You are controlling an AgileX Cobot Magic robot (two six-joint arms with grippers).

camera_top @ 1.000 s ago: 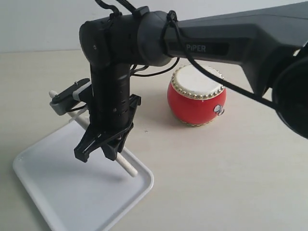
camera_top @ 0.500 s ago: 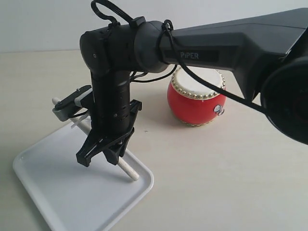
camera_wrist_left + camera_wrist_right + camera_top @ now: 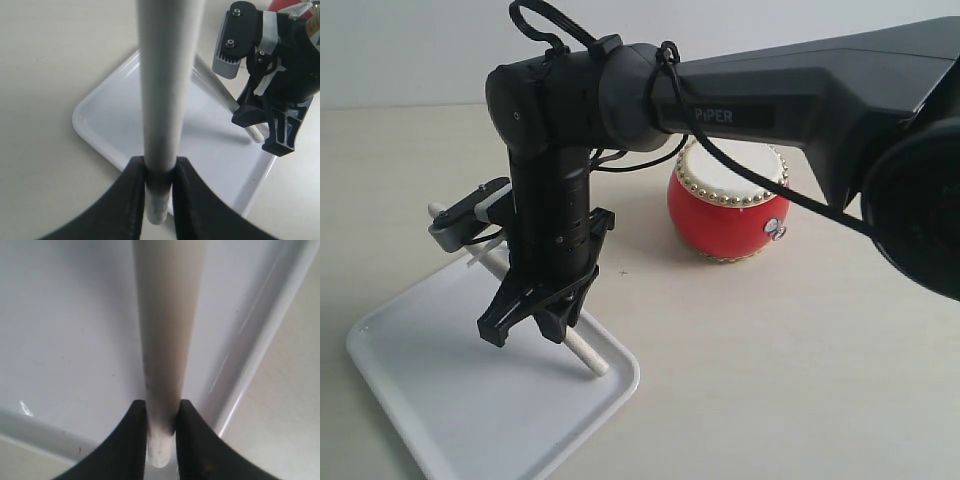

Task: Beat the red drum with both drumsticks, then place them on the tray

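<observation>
Your red drum (image 3: pixel 728 200) is sitting upright on the table (image 3: pixel 800 380), skin side up. It's to the right of the tray and clear of it, with nothing touching it.

The tray (image 3: pixel 430 400) is down in the front-left corner of the exterior shot, and only the right stick is over it.

The right drumstick (image 3: pixel 584 352) is pinched in your right gripper (image 3: pixel 530 325), which has reached across the middle. The jaws are narrow and clamped on the shaft. The stick slants down, with its low end just inside the tray's rim on the drum side. I honestly can't tell if the tip is touching the tray or just hovering above it.

The left drumstick (image 3: pixel 167 75) is clamped the same way in your left gripper (image 3: pixel 160 162), jaws tight on either side near one end. That one's clearly higher up, with the tray off to the side and the other stick well apart from it.
</observation>
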